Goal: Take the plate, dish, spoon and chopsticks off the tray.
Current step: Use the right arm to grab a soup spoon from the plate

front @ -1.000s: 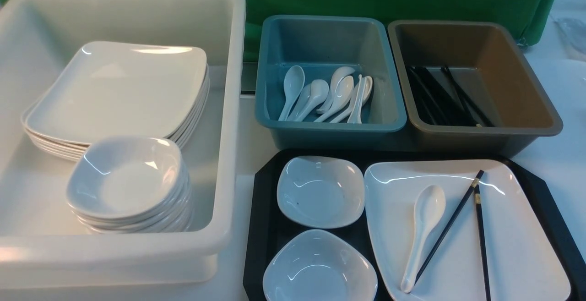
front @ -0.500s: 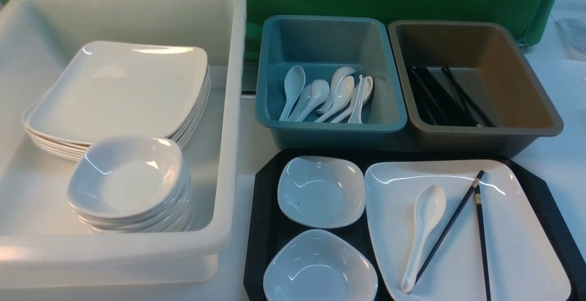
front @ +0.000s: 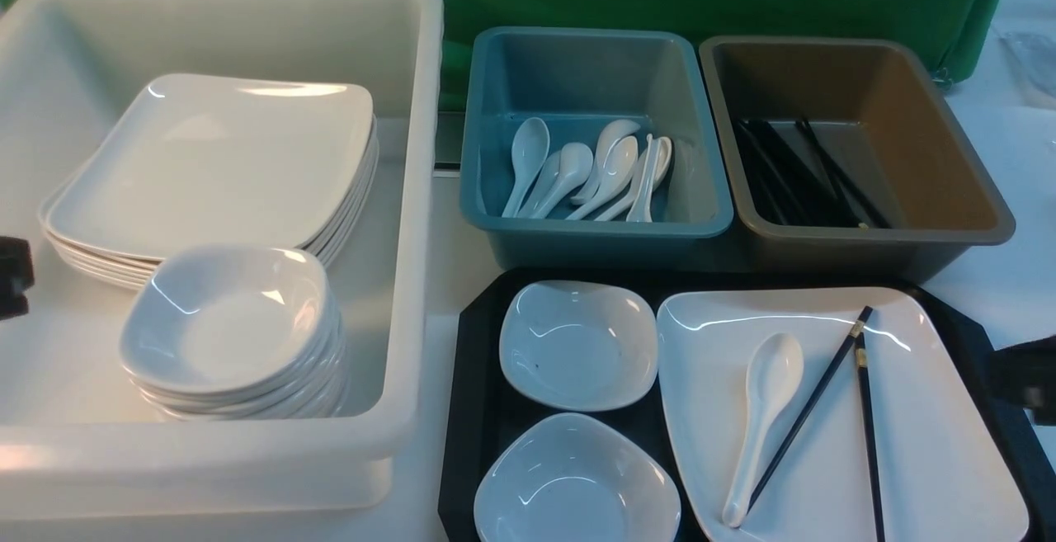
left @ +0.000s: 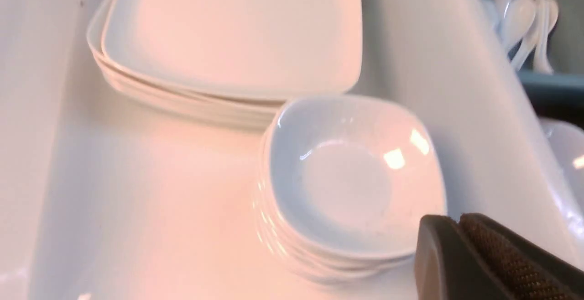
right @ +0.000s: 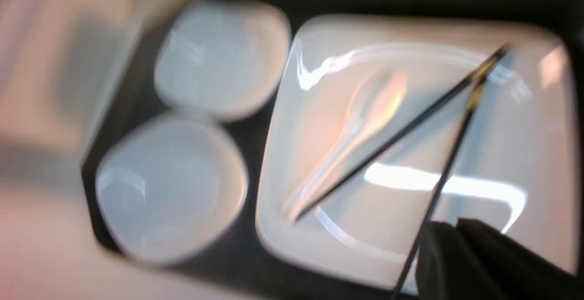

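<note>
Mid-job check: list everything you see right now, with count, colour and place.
tray: one, black, front right.
plate: one, white, right side of the tray.
spoon: one, white, lying on the plate.
chopsticks: one pair, black, on the plate beside the spoon.
small dishes: two, white, left side of the tray.
white tub: one, left, holding a plate stack and a dish stack.
blue tub: one, behind the tray, with spare spoons, white.
brown tub: one, right of the blue tub, with spare chopsticks, black.
left gripper: shut, over the white tub.
right gripper: blurred, by the tray's right edge.
</note>
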Robot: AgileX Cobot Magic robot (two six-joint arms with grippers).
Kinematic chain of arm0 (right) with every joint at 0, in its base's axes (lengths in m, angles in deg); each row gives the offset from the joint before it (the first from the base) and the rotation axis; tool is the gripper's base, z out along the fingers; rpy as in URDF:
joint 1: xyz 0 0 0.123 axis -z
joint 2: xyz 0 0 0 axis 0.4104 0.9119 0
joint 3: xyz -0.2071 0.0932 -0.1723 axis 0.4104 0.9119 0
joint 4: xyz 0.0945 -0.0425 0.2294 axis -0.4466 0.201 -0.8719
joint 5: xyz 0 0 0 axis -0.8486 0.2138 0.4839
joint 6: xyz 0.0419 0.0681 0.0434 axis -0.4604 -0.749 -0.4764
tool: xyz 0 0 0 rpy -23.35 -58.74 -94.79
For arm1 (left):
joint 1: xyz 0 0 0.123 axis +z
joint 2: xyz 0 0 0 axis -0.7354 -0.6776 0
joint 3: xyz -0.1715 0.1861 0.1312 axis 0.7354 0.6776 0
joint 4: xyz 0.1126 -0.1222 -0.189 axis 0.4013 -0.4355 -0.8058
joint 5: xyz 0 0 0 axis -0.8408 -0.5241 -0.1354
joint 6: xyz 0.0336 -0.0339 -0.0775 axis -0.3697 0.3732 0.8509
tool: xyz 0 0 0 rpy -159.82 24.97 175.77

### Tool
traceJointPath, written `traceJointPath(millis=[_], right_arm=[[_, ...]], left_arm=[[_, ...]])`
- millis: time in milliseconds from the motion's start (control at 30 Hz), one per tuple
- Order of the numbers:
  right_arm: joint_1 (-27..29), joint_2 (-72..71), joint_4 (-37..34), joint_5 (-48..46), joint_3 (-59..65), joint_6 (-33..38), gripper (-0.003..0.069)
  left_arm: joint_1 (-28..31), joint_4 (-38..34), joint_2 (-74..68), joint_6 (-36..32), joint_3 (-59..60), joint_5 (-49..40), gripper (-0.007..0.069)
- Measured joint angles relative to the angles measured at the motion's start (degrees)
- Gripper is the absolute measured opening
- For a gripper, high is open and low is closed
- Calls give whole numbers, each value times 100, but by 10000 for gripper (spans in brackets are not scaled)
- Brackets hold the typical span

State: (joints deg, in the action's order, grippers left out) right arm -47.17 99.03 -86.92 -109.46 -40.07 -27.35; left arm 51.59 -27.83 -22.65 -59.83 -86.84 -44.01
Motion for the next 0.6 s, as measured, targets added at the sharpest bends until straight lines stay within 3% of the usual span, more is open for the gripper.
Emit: traceJointPath(millis=[167, 400, 600], right_arm=[[-491, 1397, 46, 27, -192, 49, 193], [-530, 2810, 28, 374, -440, 49, 363], [-530, 3661, -13, 823, -489, 49, 423]], left_arm=[[0, 5, -50, -165, 0, -101, 17], [0, 5, -50, -218, 0, -108, 17], [0, 5, -50, -231, 0, -108, 17]])
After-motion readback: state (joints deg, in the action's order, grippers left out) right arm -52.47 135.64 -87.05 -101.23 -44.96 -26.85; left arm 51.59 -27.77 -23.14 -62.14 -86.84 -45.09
